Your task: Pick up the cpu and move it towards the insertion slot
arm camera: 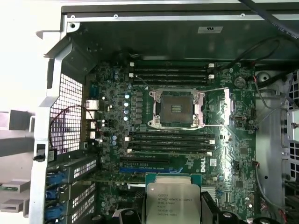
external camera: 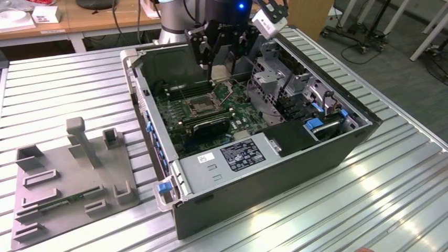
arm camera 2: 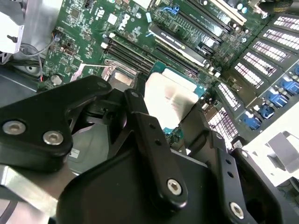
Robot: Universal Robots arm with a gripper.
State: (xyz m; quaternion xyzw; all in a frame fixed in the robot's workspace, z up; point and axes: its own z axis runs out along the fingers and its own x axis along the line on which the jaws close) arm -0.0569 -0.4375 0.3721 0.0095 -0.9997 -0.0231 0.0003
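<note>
While the gripper (arm camera: 174, 215) hangs above the open case (external camera: 350, 137), its fingers (arm camera 2: 147, 123) clamp the chip (arm camera: 171, 198) flat by its edges, low centre of frame, short of the socket (arm camera: 176, 108) at mid-frame.

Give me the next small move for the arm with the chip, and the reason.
Probably carry the flat silvery square chip sideways toward the silver-framed square socket. The black pincer is shut on the chip above the green motherboard, and the socket lies open with its dark centre bare, still a gap away.
</note>
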